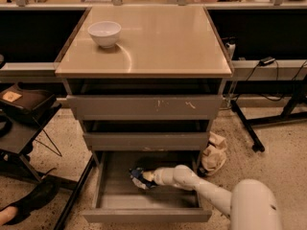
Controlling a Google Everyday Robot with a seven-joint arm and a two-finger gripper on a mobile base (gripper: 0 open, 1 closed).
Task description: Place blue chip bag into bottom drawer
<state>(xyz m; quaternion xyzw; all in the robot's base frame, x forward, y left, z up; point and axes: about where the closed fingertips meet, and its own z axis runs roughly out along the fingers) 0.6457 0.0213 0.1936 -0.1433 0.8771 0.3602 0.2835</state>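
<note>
The blue chip bag [139, 178], dark blue with white patches, is inside the open bottom drawer [112, 198], near its middle and low over the floor of the tray. My gripper [146, 178] reaches in from the lower right on a white arm and is at the bag's right side, touching it. The two scratched grey drawers above are partly pulled out.
A white bowl [104, 33] stands on the tan cabinet top [158, 42] at the back left. A crumpled tan bag [214, 153] lies on the floor right of the drawer. A dark stand [24, 123] is at the left, desk legs at the right.
</note>
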